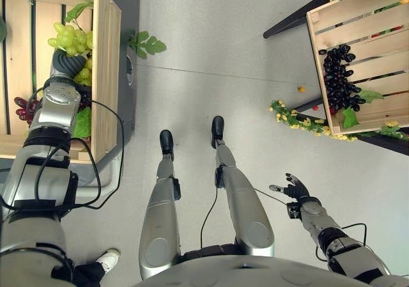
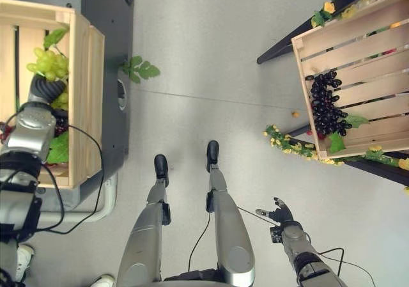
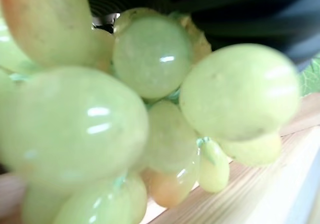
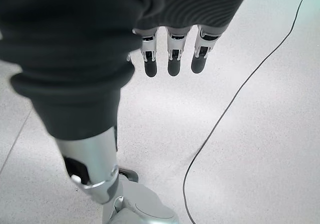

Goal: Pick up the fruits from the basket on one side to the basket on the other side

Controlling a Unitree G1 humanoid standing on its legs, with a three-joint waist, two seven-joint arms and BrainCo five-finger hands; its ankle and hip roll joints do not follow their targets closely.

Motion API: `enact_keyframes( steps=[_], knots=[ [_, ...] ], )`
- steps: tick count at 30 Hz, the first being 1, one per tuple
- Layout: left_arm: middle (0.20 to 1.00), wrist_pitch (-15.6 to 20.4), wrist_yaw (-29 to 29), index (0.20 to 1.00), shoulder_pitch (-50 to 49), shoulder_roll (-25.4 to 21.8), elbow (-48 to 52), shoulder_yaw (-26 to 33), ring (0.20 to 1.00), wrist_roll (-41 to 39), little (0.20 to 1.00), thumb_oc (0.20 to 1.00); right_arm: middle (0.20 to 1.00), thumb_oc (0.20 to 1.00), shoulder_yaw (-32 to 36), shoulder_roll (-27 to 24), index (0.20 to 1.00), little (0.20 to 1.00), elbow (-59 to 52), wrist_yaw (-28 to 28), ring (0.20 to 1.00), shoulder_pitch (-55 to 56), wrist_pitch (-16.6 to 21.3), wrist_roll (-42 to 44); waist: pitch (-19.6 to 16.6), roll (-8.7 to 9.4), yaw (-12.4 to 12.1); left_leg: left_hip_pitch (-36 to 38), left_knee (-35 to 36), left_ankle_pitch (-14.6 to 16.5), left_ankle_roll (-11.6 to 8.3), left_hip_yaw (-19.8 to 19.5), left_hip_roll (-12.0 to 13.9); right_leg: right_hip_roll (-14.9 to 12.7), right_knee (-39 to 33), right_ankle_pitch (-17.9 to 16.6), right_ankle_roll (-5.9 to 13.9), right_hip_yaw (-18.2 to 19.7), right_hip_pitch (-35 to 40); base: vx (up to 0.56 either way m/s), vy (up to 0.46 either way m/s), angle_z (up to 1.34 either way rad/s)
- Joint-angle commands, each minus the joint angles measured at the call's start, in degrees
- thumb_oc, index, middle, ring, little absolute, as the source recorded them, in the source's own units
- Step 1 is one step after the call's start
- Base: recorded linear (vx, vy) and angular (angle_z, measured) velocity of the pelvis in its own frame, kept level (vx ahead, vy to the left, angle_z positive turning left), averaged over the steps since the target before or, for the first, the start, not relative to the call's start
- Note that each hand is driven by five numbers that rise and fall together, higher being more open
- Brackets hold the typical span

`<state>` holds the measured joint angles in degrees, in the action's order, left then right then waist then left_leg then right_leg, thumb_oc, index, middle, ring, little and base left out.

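Observation:
A wooden crate [image 1: 104, 76] on my left holds a bunch of green grapes [image 1: 69, 38] and a dark red bunch [image 1: 24, 108]. My left hand [image 1: 67, 63] reaches into that crate, its dark cover against the green grapes [image 3: 150, 114], which press close up in the left wrist view; its fingers are hidden among them. To the right, a second wooden crate [image 1: 321, 69] holds a bunch of black grapes [image 1: 340, 79] and green leaves. My right hand [image 1: 295, 189] hangs low over the floor at the lower right, open, fingers [image 4: 172, 54] straight and holding nothing.
The left crate rests on a dark grey cart [image 1: 128, 76]. A black stand [image 1: 287, 22] carries the right crate, with a yellow-flowered garland [image 1: 297, 119] along its near edge. A leafy green sprig [image 1: 146, 44] and a small orange bit [image 1: 300, 89] lie on the grey floor between the crates.

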<state>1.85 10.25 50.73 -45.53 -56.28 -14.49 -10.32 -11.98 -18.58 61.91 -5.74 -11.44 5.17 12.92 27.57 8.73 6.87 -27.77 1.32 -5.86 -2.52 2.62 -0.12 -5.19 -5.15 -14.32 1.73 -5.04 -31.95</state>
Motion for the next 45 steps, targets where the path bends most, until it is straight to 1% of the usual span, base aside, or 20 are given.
enact_keyframes(
  steps=[1, 9, 16, 17, 20, 21, 24, 25, 29, 34, 39, 41, 45],
  knots=[
    [0.200, 0.04, -2.28, 0.200, -0.40, 5.04, -2.41, -2.26, 0.200, -1.52, 0.200, 0.200, 1.000, 1.000, -1.67, -1.57, 1.000, 1.000, 0.85, -1.04, 1.000, 0.85, 0.54, 0.39, 0.17, 0.56, 0.35, -3.33, 3.68, -2.75, 0.58, -2.77, -0.45, 0.49, 0.15, -0.06, 6.87, 0.45, -2.19, 0.00, 0.000, 0.00],
    [0.200, 0.16, -1.81, 0.200, -0.53, 5.39, -2.28, -1.80, 0.200, -2.07, 0.200, 0.200, 1.000, 1.000, -1.58, -1.78, 1.000, 1.000, 0.12, -1.20, 1.000, 0.92, 0.82, 0.55, 0.06, 0.75, 0.38, -3.51, 3.68, -2.78, 0.55, -2.89, -0.37, 0.68, 0.15, -0.05, 6.78, 0.49, -2.38, 0.00, 0.000, 0.00],
    [0.200, 0.84, -1.37, 0.200, -1.61, 5.90, -0.07, -0.42, 0.200, -4.29, 0.200, 0.200, 1.000, 1.000, -1.32, -1.63, 1.000, 1.000, -1.51, -1.27, 1.000, 1.54, 1.11, 0.89, 0.02, 0.70, 0.34, -3.35, 3.68, -2.83, 0.49, -3.09, -0.31, 0.66, 0.15, 0.02, 6.72, 0.09, -2.20, 0.00, 0.000, 0.00],
    [0.200, 1.70, -0.87, 0.200, -2.97, 6.20, 1.90, 0.89, 0.200, -6.49, 0.200, 0.200, 1.000, 1.000, -1.14, -1.74, 1.000, 1.000, -3.21, -1.38, 1.000, 1.88, 1.45, 0.85, 0.04, 0.59, 0.13, -2.84, 3.68, -2.47, 0.49, -3.02, -0.24, 0.84, 0.15, 0.27, 6.63, 0.11, -1.78, 0.00, 0.000, 0.00],
    [0.200, 2.29, -0.51, 0.200, -4.72, 6.32, 4.49, 2.07, 0.200, -8.31, 0.200, 0.200, 1.000, 1.000, -0.89, -1.82, 1.000, 1.000, -5.13, -1.49, 1.000, 2.26, 1.69, 0.93, -0.02, 0.43, 0.14, -2.78, 3.68, -2.73, 0.51, -3.14, -0.42, 0.73, 0.15, 0.14, 6.60, 0.06, -1.66, 0.00, 0.000, 0.00],
    [0.200, 3.30, 0.14, 0.200, -7.44, 6.70, 8.14, 3.89, 0.200, -11.06, 0.200, 0.200, 1.000, 1.000, -0.51, -1.96, 1.000, 1.000, -7.68, -1.56, 1.000, 2.97, 1.96, 0.94, -0.02, 0.11, -0.11, -2.42, 3.68, -2.65, 0.54, -3.18, -0.53, 0.65, 0.15, 0.21, 6.56, 0.00, -1.27, 0.00, 0.000, 0.00],
    [0.200, 4.89, 0.71, 0.200, -12.51, 6.97, 14.32, 7.01, 0.200, -14.77, 0.200, 0.200, 1.000, 1.000, 0.09, -2.36, 1.000, 1.000, -12.90, -1.47, 1.000, 4.34, 2.48, 0.66, -0.10, -0.44, -0.69, -1.56, 3.68, -2.26, 0.49, -3.18, -0.57, 0.74, 0.15, 0.55, 6.45, -0.03, -0.48, 0.00, 0.000, 0.00],
    [0.200, 5.38, 0.87, 0.200, -14.16, 7.06, 16.26, 7.98, 0.200, -15.95, 0.200, 0.200, 1.000, 1.000, 0.22, -2.51, 1.000, 1.000, -14.32, -1.36, 1.000, 4.78, 2.62, 0.56, -0.22, -0.51, -0.65, -1.60, 3.68, -2.55, 0.48, -3.22, -0.73, 0.60, 0.15, 0.42, 6.45, -0.11, -0.45, 0.00, 0.000, 0.00],
    [0.200, 7.76, 1.36, 0.200, -19.85, 7.35, 23.92, 11.04, 0.200, -20.98, 0.200, 0.200, 1.000, 1.000, 0.62, -2.84, 1.000, 1.000, -16.38, -0.88, 1.000, 5.67, 2.60, 0.25, -0.59, -1.15, -1.28, -0.53, 3.68, -2.08, 0.47, -3.31, -0.82, 0.54, 0.15, 0.78, 6.37, -0.13, 0.71, 0.00, 0.002, -0.01],
    [0.200, 9.16, 0.81, 0.200, -25.86, 7.39, 31.31, 13.91, 0.200, -23.11, 0.200, 0.200, 1.000, 1.000, 0.92, -3.18, 1.000, 1.000, -16.03, -0.33, 1.000, 5.85, 2.20, -0.33, -1.30, -1.85, -1.97, 0.88, 3.68, -1.79, 0.60, -3.27, -1.12, 0.45, 0.16, 1.17, 6.25, -0.36, 2.20, 0.00, 0.000, 0.00],
    [0.200, 10.20, 0.20, 0.200, -29.33, 7.79, 34.63, 16.34, 0.200, -25.00, 0.200, 0.200, 1.000, 1.000, 1.29, -3.35, 1.000, 1.000, -15.04, 0.40, 1.000, 6.02, 1.90, -0.75, -1.97, -2.21, -2.37, 1.86, 3.68, -1.86, 0.66, -3.40, -1.48, 0.14, 0.15, 1.34, 6.19, -0.48, 3.33, 0.00, 0.000, 0.00],
    [0.200, 10.57, 0.00, 0.200, -31.22, 8.35, 36.27, 17.54, 0.200, -26.09, 0.200, 0.200, 1.000, 1.000, 1.30, -3.59, 1.000, 1.000, -15.55, 0.64, 1.000, 6.27, 1.92, -0.82, -2.15, -2.47, -2.75, 2.80, 3.68, -1.36, 0.69, -3.44, -1.49, 0.26, 0.16, 1.70, 6.14, -0.55, 4.22, 0.00, 0.000, 0.00],
    [0.200, 10.99, -0.62, 0.200, -34.18, 8.52, 39.07, 18.76, 0.200, -26.48, 0.200, 0.200, 1.000, 1.000, 1.20, -3.88, 1.000, 1.000, -16.79, 1.33, 1.000, 6.69, 2.02, -0.87, -2.80, -2.67, -3.02, 3.92, 3.68, -1.35, 0.89, -3.48, -1.70, 0.03, 0.16, 1.87, 6.05, -0.52, 5.48, 0.01, 0.000, -0.01]
  ],
)
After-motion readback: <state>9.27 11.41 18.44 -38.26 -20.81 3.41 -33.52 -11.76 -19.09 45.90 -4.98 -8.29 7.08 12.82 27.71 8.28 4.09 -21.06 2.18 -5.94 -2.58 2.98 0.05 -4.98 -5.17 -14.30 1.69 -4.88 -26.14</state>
